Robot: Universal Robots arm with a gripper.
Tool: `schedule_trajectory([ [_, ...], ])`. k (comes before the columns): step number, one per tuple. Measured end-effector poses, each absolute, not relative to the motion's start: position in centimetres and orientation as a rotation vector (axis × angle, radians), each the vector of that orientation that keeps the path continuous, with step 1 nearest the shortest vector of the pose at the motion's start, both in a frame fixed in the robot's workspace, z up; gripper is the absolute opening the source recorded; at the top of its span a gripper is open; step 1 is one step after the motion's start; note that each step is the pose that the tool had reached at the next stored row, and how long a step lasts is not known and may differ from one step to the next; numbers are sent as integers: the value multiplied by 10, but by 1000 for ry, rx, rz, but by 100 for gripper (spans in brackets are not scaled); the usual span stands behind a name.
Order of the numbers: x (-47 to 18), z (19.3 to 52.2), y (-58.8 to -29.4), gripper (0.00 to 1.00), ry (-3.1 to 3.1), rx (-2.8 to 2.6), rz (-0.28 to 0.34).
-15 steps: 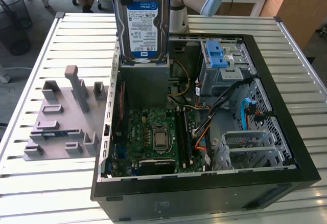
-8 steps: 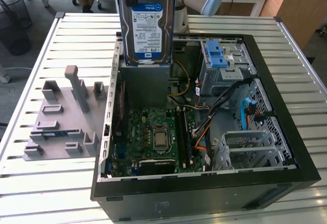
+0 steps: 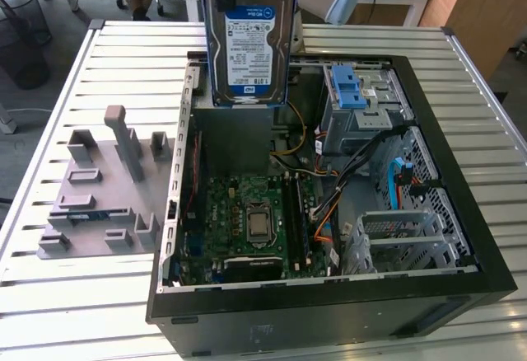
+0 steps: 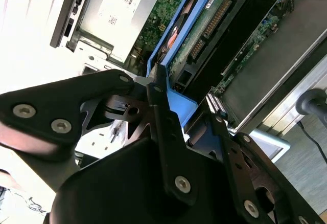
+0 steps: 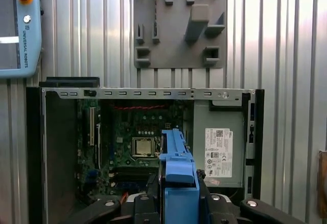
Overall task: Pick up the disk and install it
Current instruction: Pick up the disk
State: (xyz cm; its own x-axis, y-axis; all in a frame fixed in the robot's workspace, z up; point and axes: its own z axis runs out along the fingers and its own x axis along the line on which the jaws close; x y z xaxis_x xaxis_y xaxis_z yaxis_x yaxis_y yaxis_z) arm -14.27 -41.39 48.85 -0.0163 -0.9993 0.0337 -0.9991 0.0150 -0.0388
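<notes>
Gripper [image 4: 171, 104] is clamped on the disk [image 3: 247, 39] by its blue bracket. The disk hangs upright in the air, just over the open case [image 3: 329, 320], not in a bay yet.

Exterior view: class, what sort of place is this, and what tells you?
Likely a robotics lab bench for computer assembly: an open computer case on a slatted metal table, a grey fixture plate beside it, and the tool holding the disk above the case.

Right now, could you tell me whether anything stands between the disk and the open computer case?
Nothing visible does: the gripper holds the disk in the air above the case, whose top side is open.
</notes>
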Motion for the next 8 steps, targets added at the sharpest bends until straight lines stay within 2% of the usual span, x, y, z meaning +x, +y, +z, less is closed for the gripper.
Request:
schedule_trajectory([
  [8,-135,488,-415,36,2254,-2184,-80],
])
